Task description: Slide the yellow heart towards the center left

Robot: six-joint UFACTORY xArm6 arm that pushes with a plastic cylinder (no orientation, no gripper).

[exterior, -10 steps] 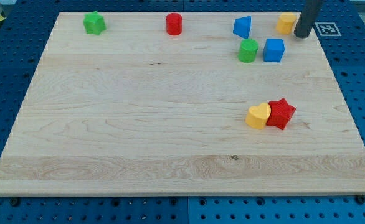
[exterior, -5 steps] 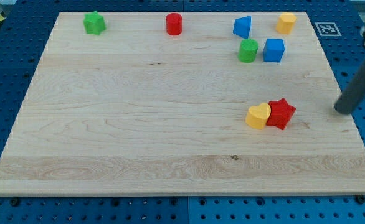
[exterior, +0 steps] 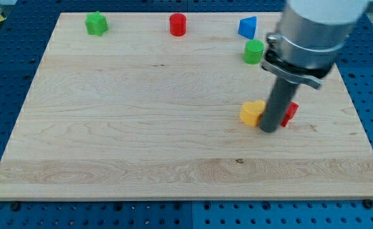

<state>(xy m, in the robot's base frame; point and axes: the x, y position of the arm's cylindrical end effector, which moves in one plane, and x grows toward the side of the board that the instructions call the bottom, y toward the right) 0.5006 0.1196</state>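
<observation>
The yellow heart (exterior: 251,112) lies on the wooden board (exterior: 142,127), right of centre. My tip (exterior: 268,129) stands right against its right side, between it and the red star (exterior: 291,112), which the rod partly hides. The rod and the arm above it cover the board's upper right part.
A green block (exterior: 96,23) sits at the top left. A red cylinder (exterior: 177,24) stands at the top middle. A blue triangular block (exterior: 248,27) and a green cylinder (exterior: 253,51) are at the top right, next to the arm. The arm hides the blue cube and the other yellow block.
My tip came from off the board's right edge to between the heart and the star. The yellow heart has shifted a little to the left, away from the red star.
</observation>
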